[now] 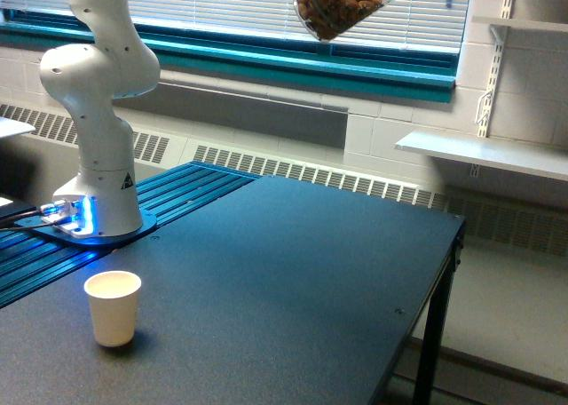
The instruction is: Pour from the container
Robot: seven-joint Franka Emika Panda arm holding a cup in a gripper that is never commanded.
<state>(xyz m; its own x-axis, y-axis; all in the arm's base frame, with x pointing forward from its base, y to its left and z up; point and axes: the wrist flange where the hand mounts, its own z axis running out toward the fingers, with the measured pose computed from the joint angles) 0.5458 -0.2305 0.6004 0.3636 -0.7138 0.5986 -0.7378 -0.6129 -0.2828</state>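
The container (pixel 339 5) is a clear rounded jar with brown nut-like pieces inside. It hangs tilted at the top edge of the exterior view, high above the table's far side, and the frame cuts off its upper part. The pieces lie heaped in its lower end, and none are falling. My gripper is above the frame and does not show, so what holds the jar is hidden. A cream-white paper cup (pixel 113 307) stands upright near the table's front left, far below the jar and to the exterior view's left of it.
The arm's white base (pixel 98 201) stands at the left on a blue ribbed plate (pixel 191 187) with a blue light. The dark table (pixel 293 281) ends at the right around (pixel 448 245). A white wall shelf (pixel 484 152) and window blinds sit behind.
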